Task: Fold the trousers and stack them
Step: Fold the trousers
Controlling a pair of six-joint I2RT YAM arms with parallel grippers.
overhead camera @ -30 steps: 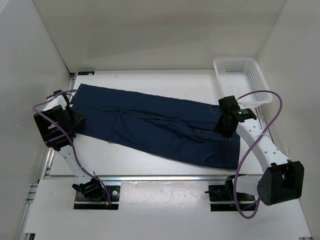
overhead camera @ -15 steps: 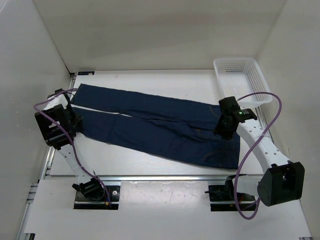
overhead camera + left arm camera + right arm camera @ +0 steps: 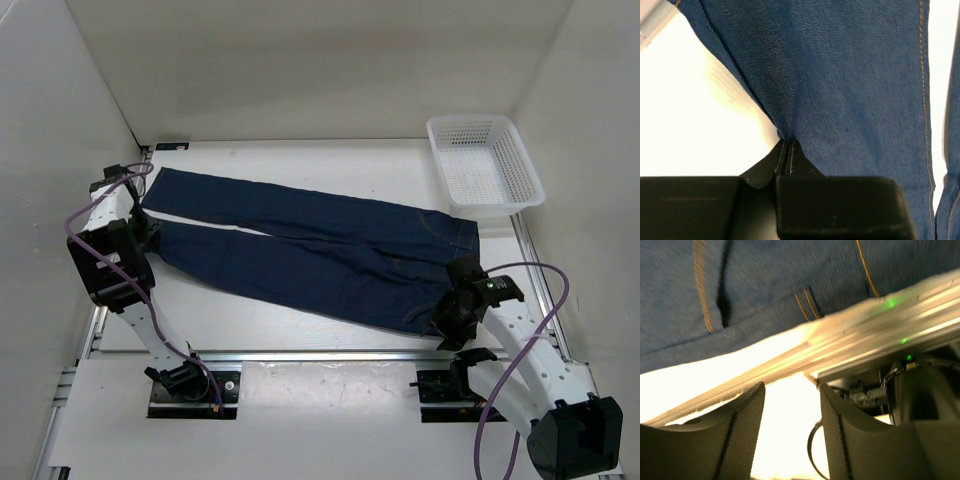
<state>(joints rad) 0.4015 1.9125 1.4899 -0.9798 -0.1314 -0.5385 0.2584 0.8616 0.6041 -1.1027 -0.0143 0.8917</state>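
1. Grip status: left claw [image 3: 788,143] is clamped tight on a pinch of trousers [image 3: 855,90] at the hem end. Cloth puckers into the fingertips [image 3: 796,150] and fans out flat ahead of them.
2. Right claw [image 3: 791,388]: jaws apart, nothing between them. Denim lies just ahead of it, not touching. Rail [image 3: 875,315] crosses between claw and cloth.
3. Key relation: the long axis runs from left claw straight across to right claw, hems at the left one, waist by the right one. Trousers lie flat, legs side by side, thin gap between them.
4. Judgement: a leg-over-leg fold looks likely. Left arm already has its end. Right arm is nearer the waist corner and has no hold on it yet.
5. Material: dark navy denim, fine twill weave, tan seam stitching. Floppy, so I expect it to sag and drag when lifted by one pinch.
6. Basket [image 3: 485,165]: white plastic mesh, rectangular, well beyond right claw.
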